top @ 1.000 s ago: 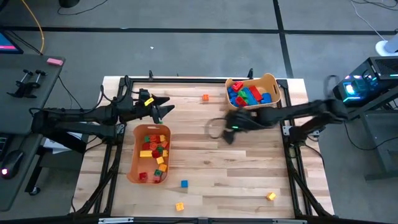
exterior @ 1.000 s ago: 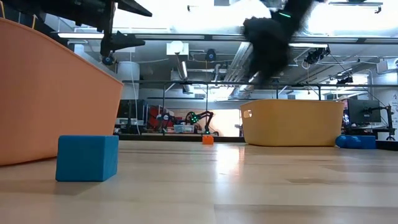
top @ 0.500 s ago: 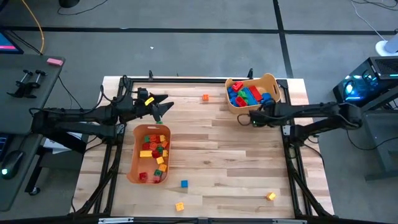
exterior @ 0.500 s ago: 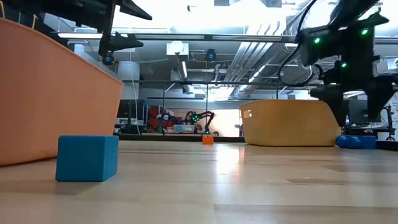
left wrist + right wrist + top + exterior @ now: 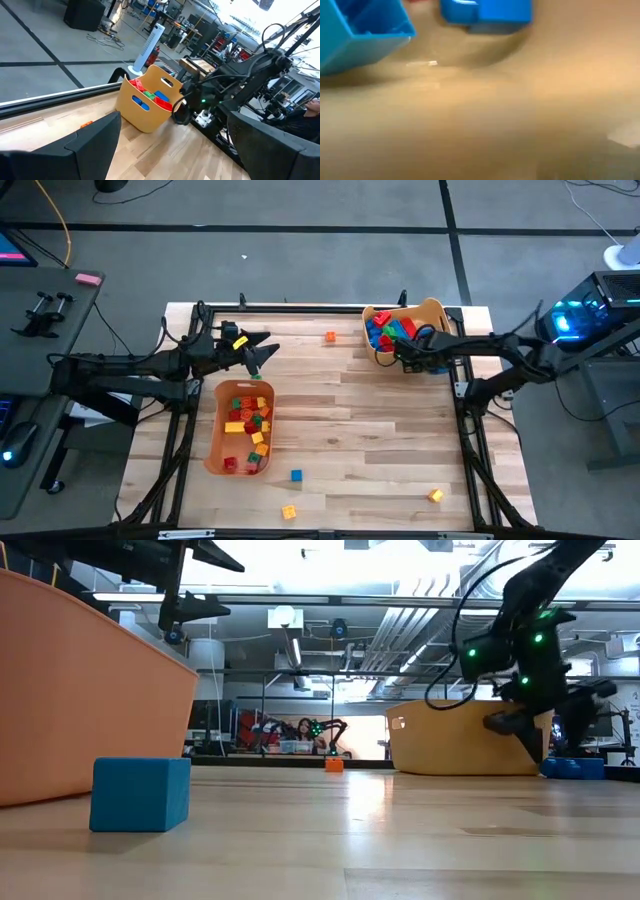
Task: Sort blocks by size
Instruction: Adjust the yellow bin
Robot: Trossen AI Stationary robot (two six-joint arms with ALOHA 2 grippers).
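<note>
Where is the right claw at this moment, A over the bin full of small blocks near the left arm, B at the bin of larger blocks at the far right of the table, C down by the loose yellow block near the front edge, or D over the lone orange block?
B: in the high view the right claw sits at the rim of the far bin holding big red, blue and green blocks.

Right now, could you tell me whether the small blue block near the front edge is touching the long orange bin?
Apart. The high view shows bare wood between the blue block and the orange bin; in the low view the block stands in front of the bin.
</note>
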